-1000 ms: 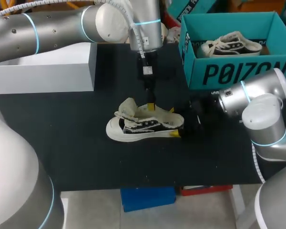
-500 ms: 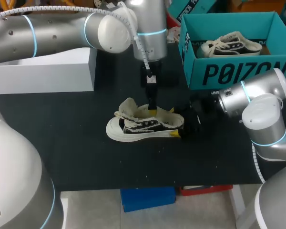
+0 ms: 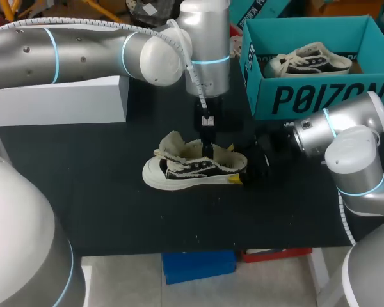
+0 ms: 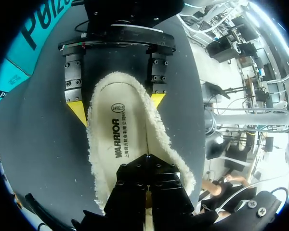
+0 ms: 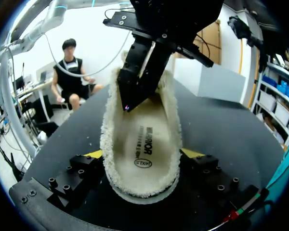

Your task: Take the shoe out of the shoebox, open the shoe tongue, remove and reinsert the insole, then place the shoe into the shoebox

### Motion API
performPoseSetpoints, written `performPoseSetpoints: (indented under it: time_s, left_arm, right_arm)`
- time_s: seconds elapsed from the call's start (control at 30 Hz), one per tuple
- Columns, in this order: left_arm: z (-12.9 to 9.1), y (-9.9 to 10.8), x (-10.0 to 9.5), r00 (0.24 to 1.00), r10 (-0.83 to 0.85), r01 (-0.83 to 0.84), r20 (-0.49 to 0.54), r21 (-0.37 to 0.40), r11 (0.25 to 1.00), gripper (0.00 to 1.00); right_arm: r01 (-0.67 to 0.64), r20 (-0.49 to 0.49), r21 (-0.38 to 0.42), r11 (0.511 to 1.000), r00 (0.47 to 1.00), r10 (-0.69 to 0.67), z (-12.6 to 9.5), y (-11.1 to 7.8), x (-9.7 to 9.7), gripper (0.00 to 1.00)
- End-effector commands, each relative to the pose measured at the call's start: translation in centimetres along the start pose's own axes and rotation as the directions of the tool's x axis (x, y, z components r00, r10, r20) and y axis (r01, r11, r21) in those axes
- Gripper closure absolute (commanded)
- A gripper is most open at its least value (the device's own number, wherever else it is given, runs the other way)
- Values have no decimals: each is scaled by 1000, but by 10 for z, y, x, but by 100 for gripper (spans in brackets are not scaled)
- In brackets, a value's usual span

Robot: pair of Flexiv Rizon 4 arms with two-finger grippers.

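Note:
A white low shoe [image 3: 191, 168] with black side panels lies on its sole mid-table, tongue pulled up and toe to the left. My left gripper [image 3: 208, 148] points down at a slant into its opening. In the left wrist view that gripper [image 4: 147, 192] is shut, its tips pressing on the fleece-edged insole [image 4: 127, 144] inside the shoe. My right gripper [image 3: 243, 169] grips the heel from the right. Its yellow fingertips [image 5: 94, 154] sit against both sides of the heel, with the insole [image 5: 142, 144] running away ahead of the right gripper [image 5: 143, 154]. The teal shoebox [image 3: 320, 96] stands back right.
A second shoe [image 3: 310, 59] lies inside the shoebox. A white block [image 3: 64, 99] stands at the table's back left. Bare black tabletop [image 3: 115, 211] spreads in front of the shoe.
My left arm has shifted right and lower, and its fingertips have gone down into the shoe's opening. The shoe and my right arm have stayed put.

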State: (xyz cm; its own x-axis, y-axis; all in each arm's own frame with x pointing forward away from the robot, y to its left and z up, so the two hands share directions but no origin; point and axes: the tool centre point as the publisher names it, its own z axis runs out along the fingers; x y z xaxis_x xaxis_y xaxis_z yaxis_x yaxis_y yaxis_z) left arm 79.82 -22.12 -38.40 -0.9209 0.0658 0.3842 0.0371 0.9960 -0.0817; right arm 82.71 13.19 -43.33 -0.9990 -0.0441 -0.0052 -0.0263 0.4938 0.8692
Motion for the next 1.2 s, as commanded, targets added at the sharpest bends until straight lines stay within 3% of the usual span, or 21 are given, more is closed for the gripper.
performPoseSetpoints:
  time_s: [0.03,0.87,0.9,0.93,1.2]
  left_arm:
    - [10,-3,-3,1000,-5,5,-7,9,1000,100]
    - [35,-3,7,999,-46,46,16,38,998,100]
    - [35,-3,7,999,-46,46,20,36,998,74]
    - [35,-3,8,998,-49,48,33,27,999,60]
    - [34,-1,9,990,-71,78,122,-50,996,63]
  right_arm:
    - [-1,0,1,1000,1000,1,-1,-2,-1,100]
    - [-1,0,1,1000,1000,1,-1,-2,-1,100]
    - [-1,0,1,1000,1000,1,-1,-2,-1,100]
    - [-1,0,1,1000,1000,1,-1,-2,-1,100]
    - [-1,0,1,1000,1000,1,-1,-2,-1,100]
